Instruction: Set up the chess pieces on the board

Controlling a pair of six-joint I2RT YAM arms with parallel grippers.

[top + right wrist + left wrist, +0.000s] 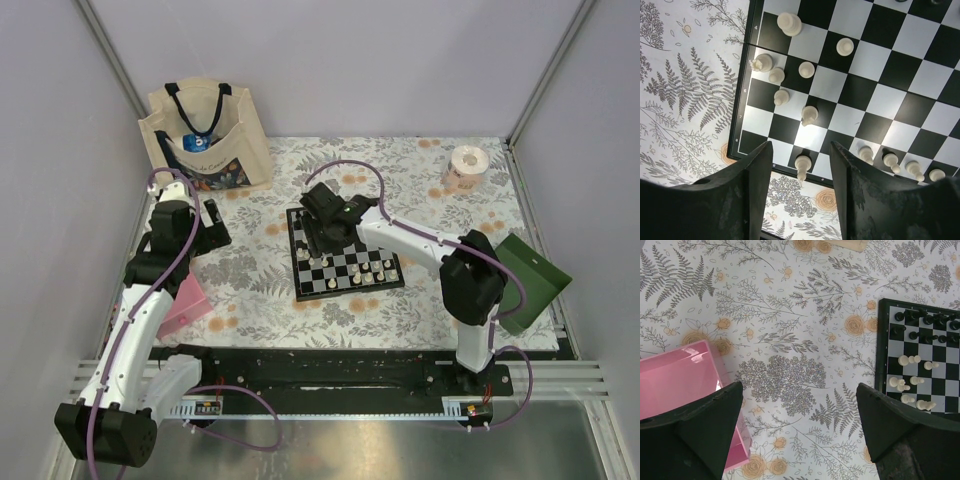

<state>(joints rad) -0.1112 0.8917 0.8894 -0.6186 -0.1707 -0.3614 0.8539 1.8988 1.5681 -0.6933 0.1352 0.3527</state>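
The right arm (415, 238) stretches forward over the board (880, 100) set mid-worktop (250, 310), right fingers (752, 190) part-spread astride one upright cream chess piece (802, 164) on its edge row, not touching, while the left fingers (710, 425) gape wide.

Wide and bare over the flowered cloth (790, 355) between pink box (680, 375) and board (881, 350). Tight among cream pieces (781, 96) crowding the board's edge squares; roomier over its bare middle squares. Hemmed by tote bag (205, 135) far left.
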